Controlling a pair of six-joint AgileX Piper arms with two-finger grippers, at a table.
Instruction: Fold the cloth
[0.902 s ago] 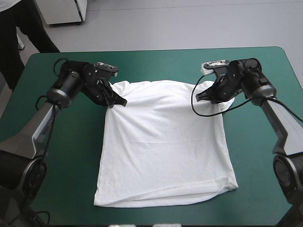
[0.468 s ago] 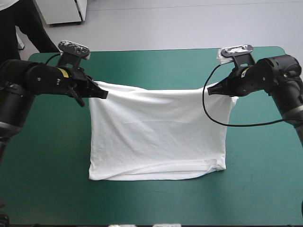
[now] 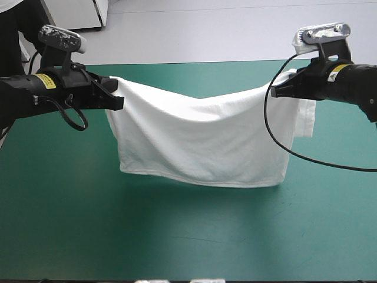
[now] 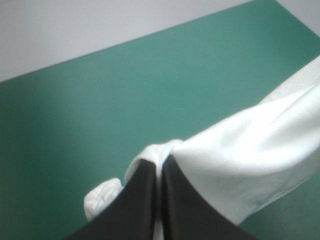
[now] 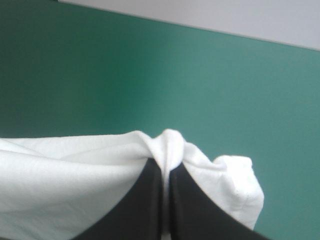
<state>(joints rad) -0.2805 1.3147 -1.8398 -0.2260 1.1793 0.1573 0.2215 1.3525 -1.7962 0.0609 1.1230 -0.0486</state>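
Status: T-shirt (image 3: 206,141) is off the table, hanging as a sheet between both arms over the middle of the teal-green cover (image 3: 177,236). Left gripper (image 3: 118,101) is clamped on one upper corner, right gripper (image 3: 281,91) on the other. In both wrist views the black fingers (image 4: 142,200) are all but closed, with a pinch of white cloth between the tips. Top edge sags in the middle, so it's not taut. Lower hem (image 3: 200,180) is close to the cover; can't tell if it touches. A sleeve (image 3: 306,121) dangles just past the right grip.

Progress, my read: early. Grasp and lift are done, no fold is visible yet. Left to do: lay it down doubled over, then more folds to get a bundle.
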